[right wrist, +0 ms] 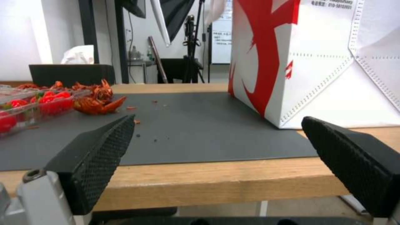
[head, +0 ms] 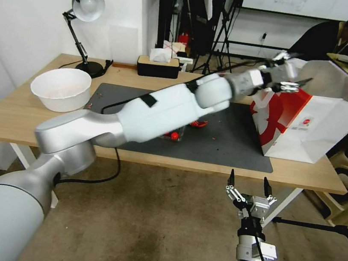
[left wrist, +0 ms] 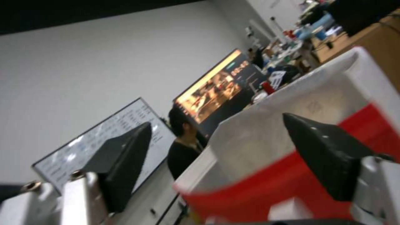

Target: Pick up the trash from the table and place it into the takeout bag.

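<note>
The takeout bag [head: 312, 132], boxy with red and white sides, stands upright on the right end of the light-wood table [head: 7, 115]. My left arm reaches across the table, and my left gripper [head: 296, 72] hangs at the bag's top near-left rim. In the left wrist view the left gripper [left wrist: 217, 120] is open and holds nothing, with the bag's rim [left wrist: 267, 175] just beyond it. My right gripper [head: 247, 184] is open and low in front of the table's front edge, pointing at the bag [right wrist: 317, 62]. The trash, red crayfish shells, is in view on the mat.
A clear tray of cherry tomatoes [right wrist: 29, 107] and red crayfish shells [right wrist: 98, 100] lie on the dark grey mat [head: 232, 143], partly behind my left arm. A large white bowl [head: 61, 88], a desk lamp [head: 85, 5] and a black tissue box [head: 158, 65] stand at the left and back.
</note>
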Motion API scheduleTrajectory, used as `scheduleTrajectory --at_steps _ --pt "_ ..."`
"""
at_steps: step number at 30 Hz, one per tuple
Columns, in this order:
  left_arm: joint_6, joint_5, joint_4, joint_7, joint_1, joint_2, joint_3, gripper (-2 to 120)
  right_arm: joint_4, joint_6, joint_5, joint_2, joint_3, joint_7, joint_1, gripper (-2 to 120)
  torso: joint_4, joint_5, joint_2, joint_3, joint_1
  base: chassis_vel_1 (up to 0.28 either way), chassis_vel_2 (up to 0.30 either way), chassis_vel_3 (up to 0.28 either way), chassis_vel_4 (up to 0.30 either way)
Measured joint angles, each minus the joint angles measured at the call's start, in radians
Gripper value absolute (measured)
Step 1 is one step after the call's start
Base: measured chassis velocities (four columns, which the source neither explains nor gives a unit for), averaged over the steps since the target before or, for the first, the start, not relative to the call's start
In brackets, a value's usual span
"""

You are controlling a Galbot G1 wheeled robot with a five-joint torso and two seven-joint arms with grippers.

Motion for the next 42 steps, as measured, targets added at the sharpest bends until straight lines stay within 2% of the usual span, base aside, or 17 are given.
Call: scheduleTrajectory --at_steps 2,3,4,6,9,14,18,23,26,28,30,31,33,37,40,42 --pt "0.014 -0.019 -0.038 -0.019 0.028 0.059 -0.015 93 0.002 -0.001 0.000 0.002 -0.002 0.000 0.001 100 0.0001 -0.0001 0.000 0.000 0.000 0.000 0.000 0.000 0.000" --pt "0.014 -0.019 -0.038 -0.019 0.028 0.059 -0.015 93 0.002 -0.001 0.000 0.002 -0.002 0.000 0.001 100 0.0001 -0.0001 0.000 0.000 0.000 0.000 0.000 0.000 0.000" --pt "0.023 -0.028 -0.067 -0.032 0.051 0.100 -0.034 98 0.003 -0.002 0.000 0.002 -0.004 0.000 0.001 100 0.0002 -0.0001 0.000 0.000 0.000 0.000 0.000 0.000 0.000" --pt "0.025 -0.029 -0.072 -0.035 0.057 0.108 -0.038 99 0.003 -0.002 0.000 0.002 -0.005 -0.001 0.001 100 0.0002 -0.0002 0.000 0.000 0.000 0.000 0.000 0.000 0.000" --pt "0.044 -0.037 -0.138 -0.065 0.139 0.207 -0.102 100 0.008 -0.005 -0.003 0.002 -0.009 -0.003 0.000 100 0.0001 0.0000 0.000 0.000 0.000 0.000 0.000 0.000 0.000" --pt "0.055 -0.059 -0.180 -0.074 0.185 0.274 -0.134 100 0.015 -0.010 -0.004 -0.001 -0.011 -0.004 -0.002 100 0.0001 -0.0001 0.000 0.000 0.000 0.000 0.000 0.000 0.000" --pt "0.069 -0.087 -0.244 -0.080 0.273 0.369 -0.190 100 0.022 -0.016 -0.005 -0.003 -0.011 -0.005 -0.001 100 -0.0003 0.0006 0.000 0.000 0.000 0.000 0.000 0.000 0.000" --pt "0.075 -0.088 -0.283 -0.082 0.347 0.423 -0.242 100 0.023 -0.018 -0.007 -0.004 -0.013 -0.005 -0.002 100 -0.0002 -0.0004 0.000 0.000 0.000 0.000 0.000 0.000 0.000" --pt "0.089 -0.088 -0.354 -0.085 0.460 0.510 -0.348 100 0.024 -0.019 -0.011 -0.006 -0.016 -0.006 -0.002 100 0.0001 -0.0001 0.000 0.000 0.000 0.000 0.000 0.000 0.000" --pt "0.089 -0.088 -0.358 -0.085 0.466 0.514 -0.353 100 0.024 -0.019 -0.011 -0.006 -0.016 -0.006 -0.002 100 0.0001 -0.0001 0.000 0.000 0.000 0.000 0.000 0.000 0.000" --pt "0.091 -0.086 -0.394 -0.084 0.524 0.557 -0.417 100 0.026 -0.020 -0.017 -0.005 -0.020 -0.006 -0.002 100 0.0000 0.0001 0.000 0.000 0.000 0.000 0.000 0.000 0.000" --pt "0.091 -0.086 -0.394 -0.084 0.524 0.557 -0.417 100 0.026 -0.020 -0.017 -0.005 -0.020 -0.006 -0.002 100 0.0000 0.0001 0.000 0.000 0.000 0.000 0.000 0.000 0.000" --pt "0.095 -0.083 -0.456 -0.084 0.649 0.612 -0.512 100 0.027 -0.020 -0.024 -0.004 -0.025 -0.006 -0.009 100 -0.0001 -0.0003 0.000 0.000 0.000 0.000 0.000 0.000 0.000" --pt "0.095 -0.081 -0.489 -0.083 0.724 0.639 -0.570 100 0.027 -0.020 -0.026 -0.005 -0.026 -0.006 -0.012 100 0.0000 0.0001 0.000 0.000 0.000 0.000 0.000 0.000 0.000" --pt "0.093 -0.074 -0.537 -0.081 0.830 0.664 -0.669 100 0.027 -0.019 -0.030 -0.006 -0.029 -0.006 -0.013 100 0.0000 0.0004 0.000 0.000 0.000 0.000 0.000 0.000 0.000" --pt "0.093 -0.071 -0.549 -0.080 0.863 0.670 -0.700 100 0.027 -0.018 -0.031 -0.005 -0.030 -0.006 -0.014 100 0.0000 0.0000 0.000 0.000 0.000 0.000 0.000 0.000 0.000"
